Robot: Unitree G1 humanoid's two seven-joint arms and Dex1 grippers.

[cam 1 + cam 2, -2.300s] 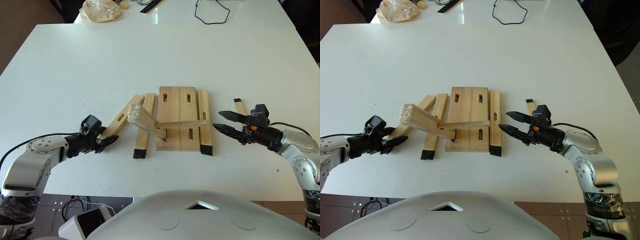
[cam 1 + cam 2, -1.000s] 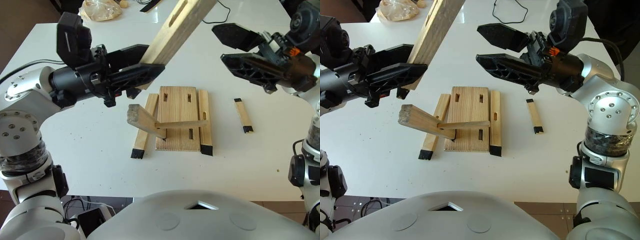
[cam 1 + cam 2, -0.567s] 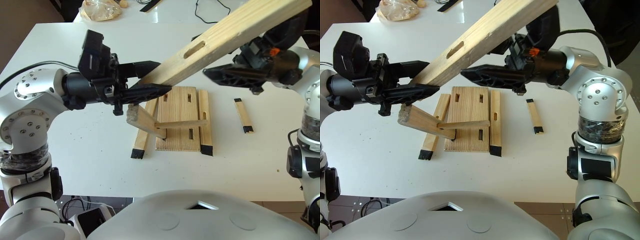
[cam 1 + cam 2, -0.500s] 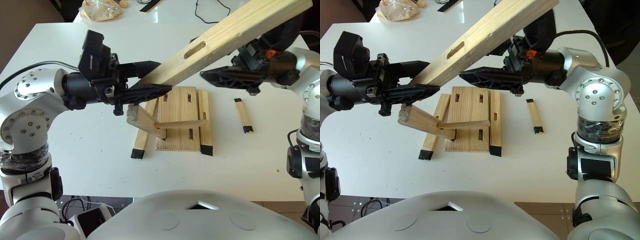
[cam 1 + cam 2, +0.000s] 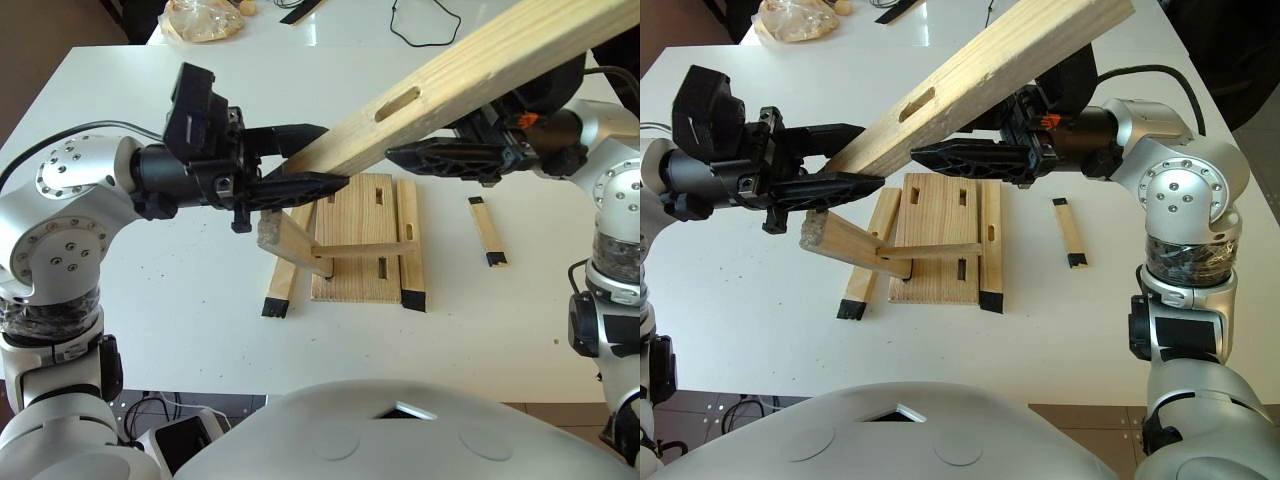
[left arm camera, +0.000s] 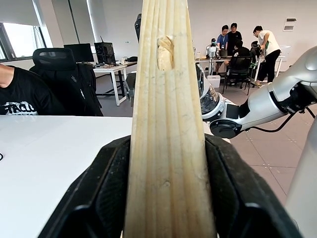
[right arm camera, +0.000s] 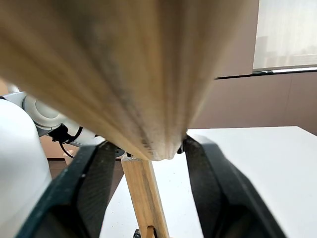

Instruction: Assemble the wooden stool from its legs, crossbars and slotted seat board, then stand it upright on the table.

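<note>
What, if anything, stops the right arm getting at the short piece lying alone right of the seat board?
Probably not yet: the right gripper is up at the long leg that the left gripper holds. The short piece lies uncovered, so likely yes once freed.

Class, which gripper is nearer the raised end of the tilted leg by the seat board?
Left. The left gripper hangs just above the tilted leg at its raised end; the right gripper is farther off, above the seat board.

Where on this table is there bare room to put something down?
Bare: the wide far stretch of table between seat board and bag, and the near strip. Crowded: the middle, wooden parts beside the seat board, a short piece to its right.
</note>
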